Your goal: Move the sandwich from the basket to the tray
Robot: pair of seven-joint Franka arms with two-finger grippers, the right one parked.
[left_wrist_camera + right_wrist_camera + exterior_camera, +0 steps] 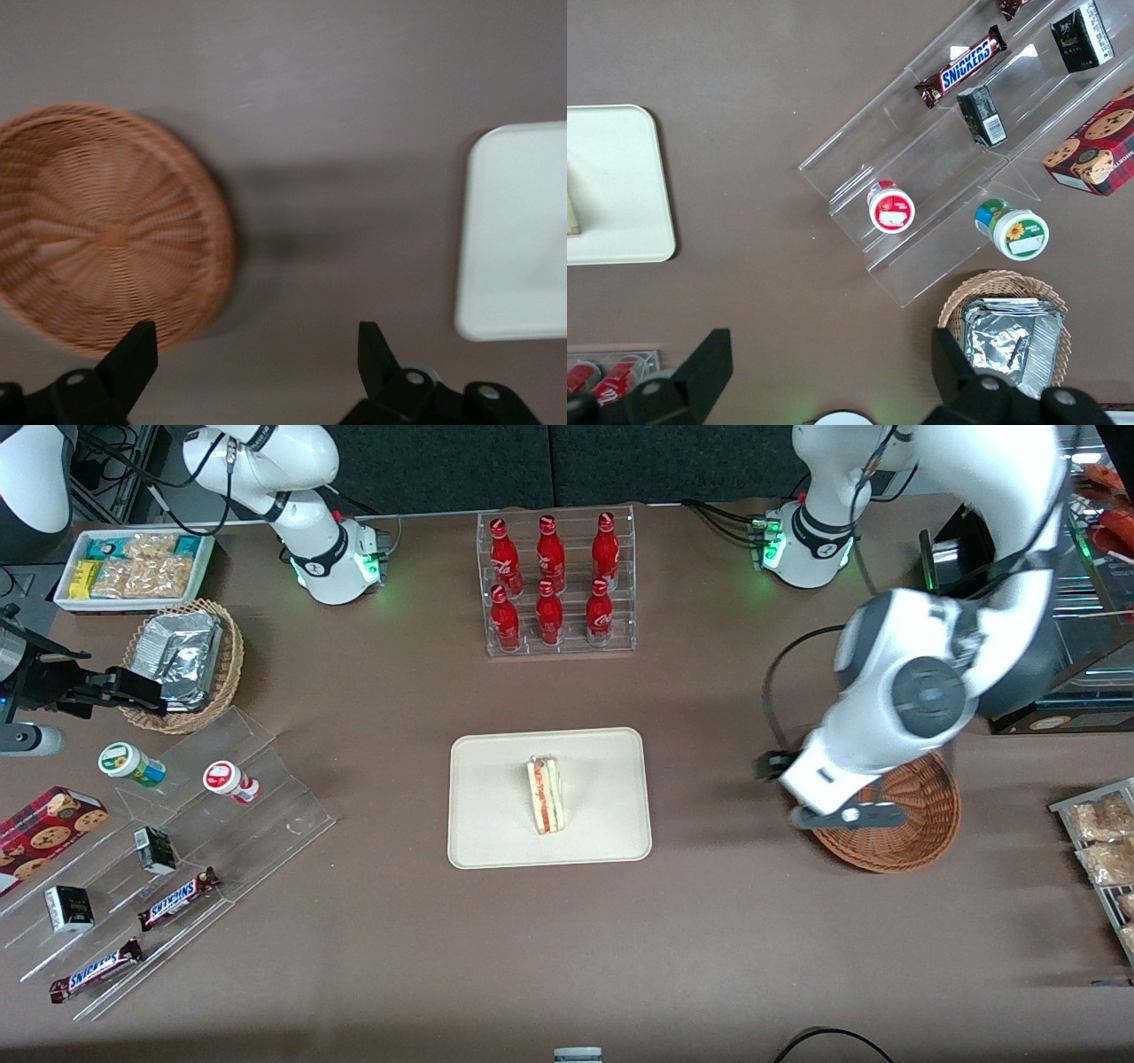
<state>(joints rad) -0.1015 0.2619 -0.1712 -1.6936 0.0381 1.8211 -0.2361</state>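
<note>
The sandwich [543,794] is seen lying on the tray [496,841], well apart from the gripper [802,802], which hangs open and empty beside the bare basket [921,824].

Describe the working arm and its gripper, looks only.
The left arm has glossy white shells, dark grey joint bands and a round grey joint cap. A green light glows at its base, where black cables run. The gripper, above the table between the basket and the tray, has black, wedge-shaped fingers, open.
</note>
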